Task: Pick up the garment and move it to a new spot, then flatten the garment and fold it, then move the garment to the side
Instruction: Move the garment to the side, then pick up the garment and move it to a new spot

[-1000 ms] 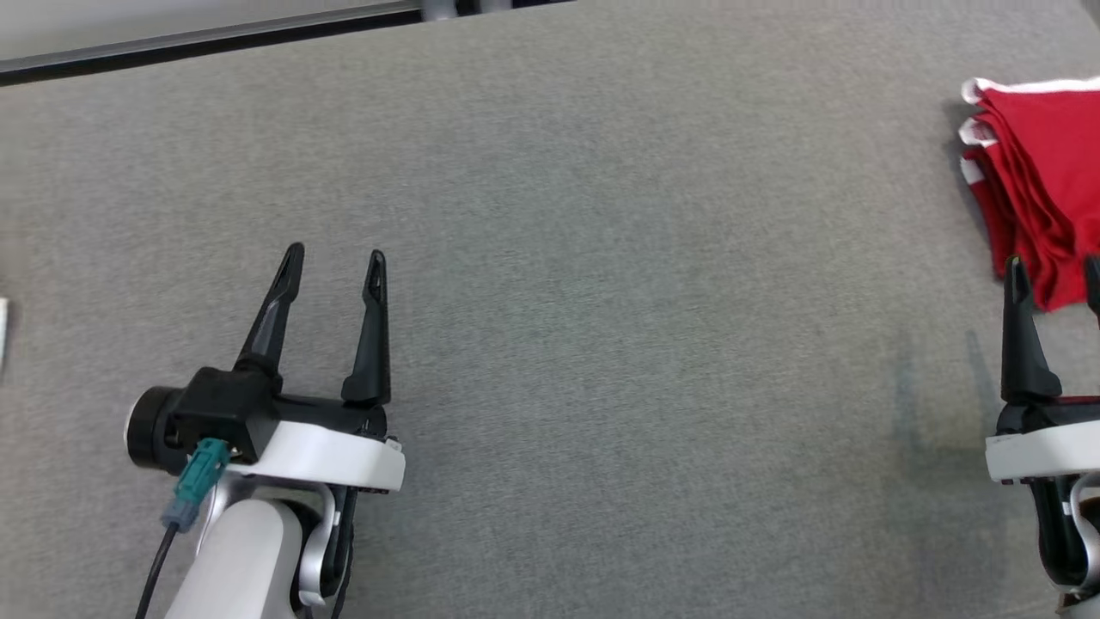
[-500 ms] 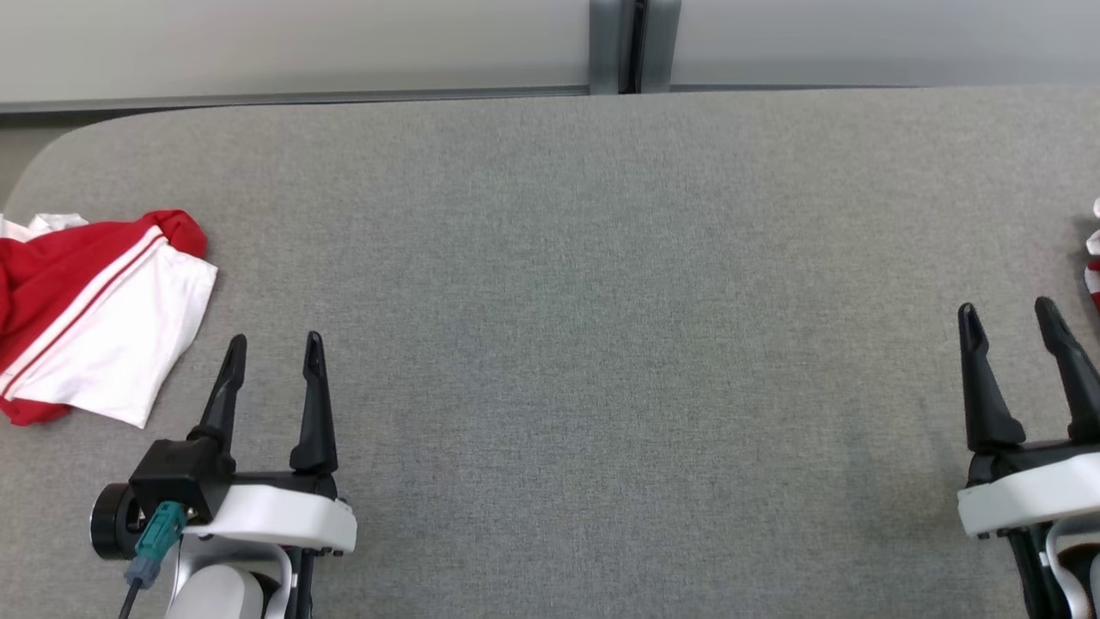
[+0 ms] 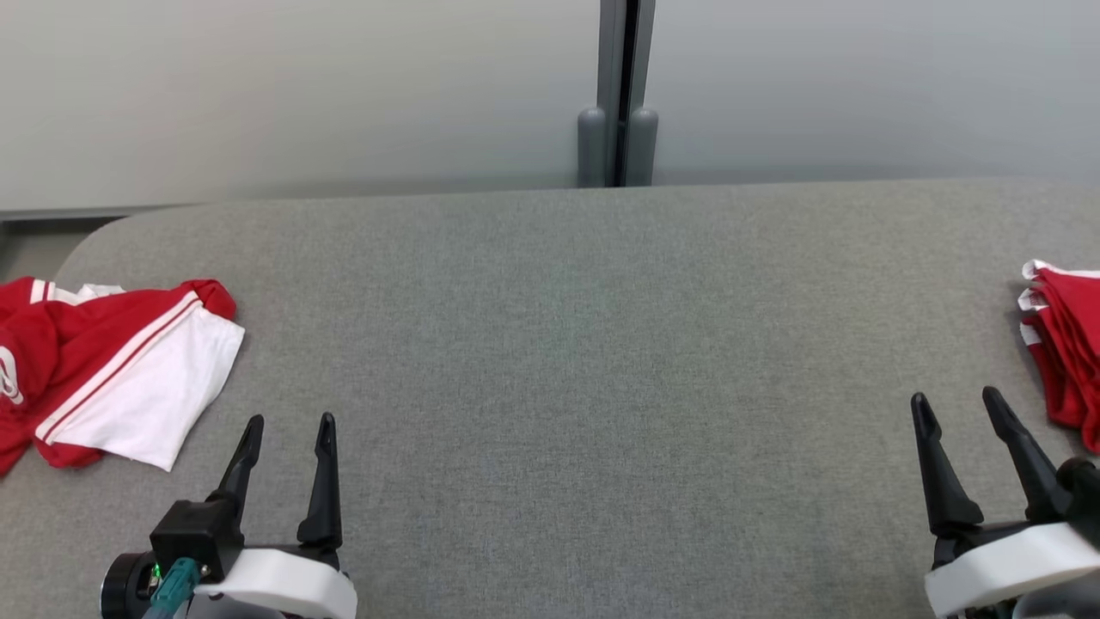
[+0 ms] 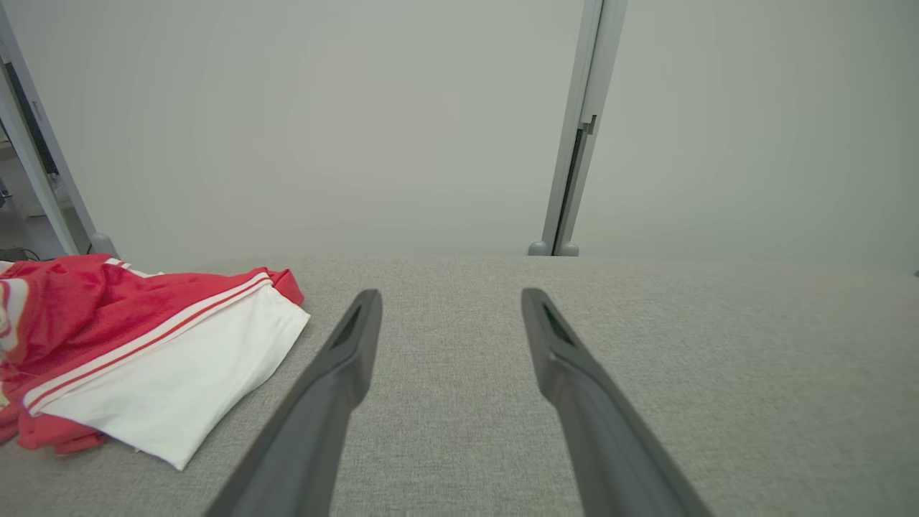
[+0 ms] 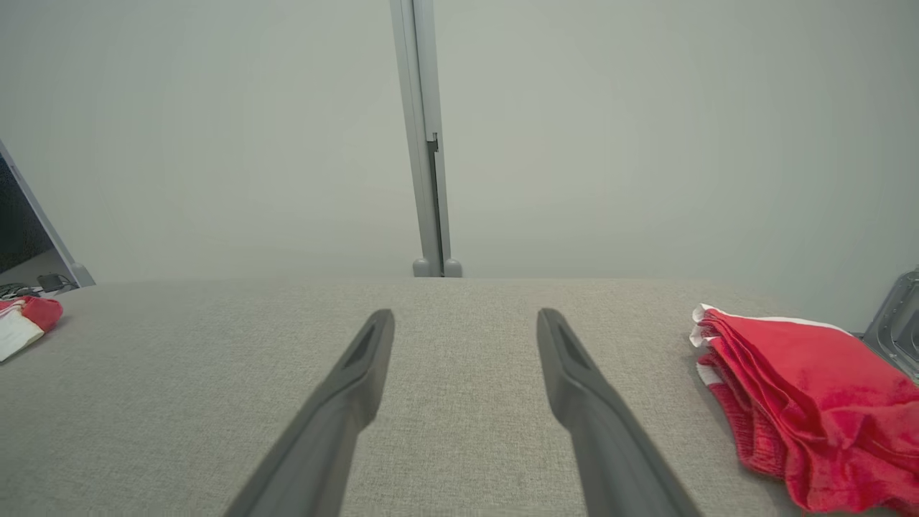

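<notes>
A crumpled red and white garment [image 3: 112,374] lies at the table's far left, also seen in the left wrist view [image 4: 136,345] and as a sliver in the right wrist view [image 5: 25,319]. My left gripper [image 3: 288,423] hovers open just right of it, nothing between its fingers [image 4: 344,359]. At the right edge sits a folded stack of red garments [image 3: 1066,344], which the right wrist view [image 5: 804,380] shows as well. My right gripper [image 3: 954,400] stands open to the left of that stack, apart from it, fingers [image 5: 567,359] bare.
The grey fabric-covered table [image 3: 567,344] stretches between the two grippers. A pale wall with a grey vertical post [image 3: 619,94] stands behind the far edge. A metal object [image 5: 897,316] shows past the folded stack at the right.
The head camera has swung left and tilted up, bringing the wall and the crumpled garment at left into view. Both grippers stay open and sit lower in the picture.
</notes>
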Controlling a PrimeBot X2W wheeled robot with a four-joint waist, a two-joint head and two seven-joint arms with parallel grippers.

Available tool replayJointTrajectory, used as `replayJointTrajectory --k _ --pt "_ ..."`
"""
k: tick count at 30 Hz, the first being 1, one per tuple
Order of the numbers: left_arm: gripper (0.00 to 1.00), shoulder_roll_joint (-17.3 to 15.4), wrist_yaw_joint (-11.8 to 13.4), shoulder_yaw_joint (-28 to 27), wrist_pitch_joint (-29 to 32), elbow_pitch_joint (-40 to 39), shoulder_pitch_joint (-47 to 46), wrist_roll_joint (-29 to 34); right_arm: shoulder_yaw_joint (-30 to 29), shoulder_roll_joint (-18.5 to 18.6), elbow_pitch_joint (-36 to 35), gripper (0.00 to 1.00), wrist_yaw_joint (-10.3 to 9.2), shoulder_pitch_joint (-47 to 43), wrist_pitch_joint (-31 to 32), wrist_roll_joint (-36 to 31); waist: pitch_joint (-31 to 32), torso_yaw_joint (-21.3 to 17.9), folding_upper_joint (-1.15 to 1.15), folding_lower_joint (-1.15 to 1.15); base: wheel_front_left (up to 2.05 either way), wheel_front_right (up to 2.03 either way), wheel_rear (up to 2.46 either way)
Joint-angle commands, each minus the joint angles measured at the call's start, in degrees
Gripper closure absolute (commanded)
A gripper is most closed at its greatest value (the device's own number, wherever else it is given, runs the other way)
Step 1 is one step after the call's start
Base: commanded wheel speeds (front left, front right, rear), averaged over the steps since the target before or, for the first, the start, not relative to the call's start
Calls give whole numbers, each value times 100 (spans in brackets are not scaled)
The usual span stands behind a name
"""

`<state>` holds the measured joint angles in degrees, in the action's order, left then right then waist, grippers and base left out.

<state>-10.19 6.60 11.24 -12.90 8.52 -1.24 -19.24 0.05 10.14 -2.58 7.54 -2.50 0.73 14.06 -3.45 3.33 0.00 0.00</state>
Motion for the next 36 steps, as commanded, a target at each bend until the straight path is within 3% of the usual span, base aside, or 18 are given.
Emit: replayJointTrajectory --k 1,28,36 --pt "0 -61 -38 4 16 12 99 -41 -34 -28 -62 0 -10 -126 59 -42 148 -24 0 0 0 0 0" --pt "0 -125 10 151 124 -7 148 -128 -253 -199 -311 0 -10 -420 247 -146 341 38 0 0 0 0 0" --pt "0 -79 -105 207 40 69 -144 -175 -365 -215 -460 0 -10 -435 301 -177 253 462 0 0 0 0 0"
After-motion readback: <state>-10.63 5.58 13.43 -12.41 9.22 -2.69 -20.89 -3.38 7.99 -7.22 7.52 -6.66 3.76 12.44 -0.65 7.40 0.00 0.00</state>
